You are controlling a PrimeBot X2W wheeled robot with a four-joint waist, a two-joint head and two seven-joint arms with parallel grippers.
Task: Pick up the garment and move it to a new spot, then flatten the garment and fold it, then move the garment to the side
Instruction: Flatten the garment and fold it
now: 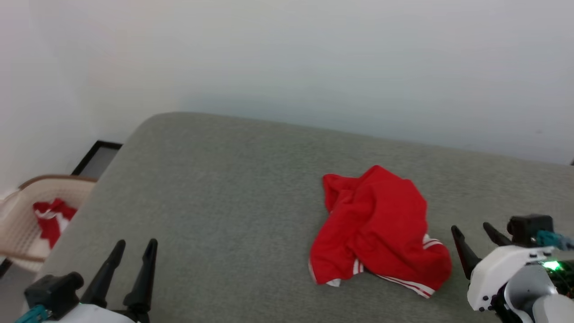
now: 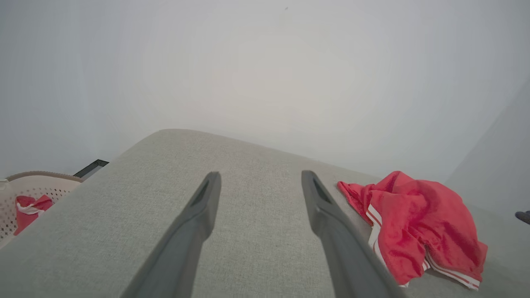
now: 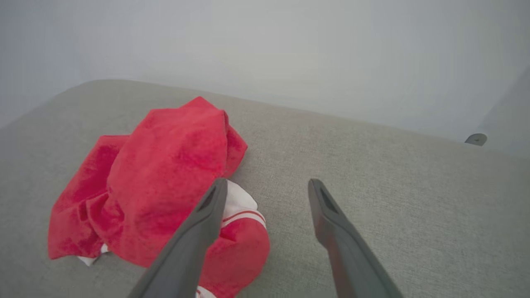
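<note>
Head, garment [image 1: 381,229]: a crumpled red heap on the grey surface [image 1: 224,202], at 4 o'clock from the middle; white striped trim shows along its 6 o'clock edge.
Head, left gripper [image 1: 136,242]: at 7 o'clock, fingers spread wide, nothing between them, well apart from the garment.
Head, right gripper [image 1: 470,226]: at 3 o'clock of the garment, just beside it, fingers parted and empty.
Head, basket [image 1: 18,233]: at 8 o'clock, off the surface's edge, with a red cloth [image 1: 51,220] inside.
Head, wall [image 1: 314,58]: pale, across 12 o'clock.
Left wrist, left gripper [image 2: 261,176]: both fingers rise from 6 o'clock, wide apart, bare grey surface between them.
Left wrist, garment [image 2: 418,223]: at 4 o'clock, beside the right-hand finger; whether they touch, I cannot tell.
Left wrist, basket [image 2: 37,184]: at 8 o'clock, red cloth in it.
Right wrist, right gripper [image 3: 268,182]: fingers wide apart, holding nothing.
Right wrist, garment [image 3: 165,174]: at 8 o'clock, bunched; the left-hand finger crosses in front of its white sleeve, contact unclear.
</note>
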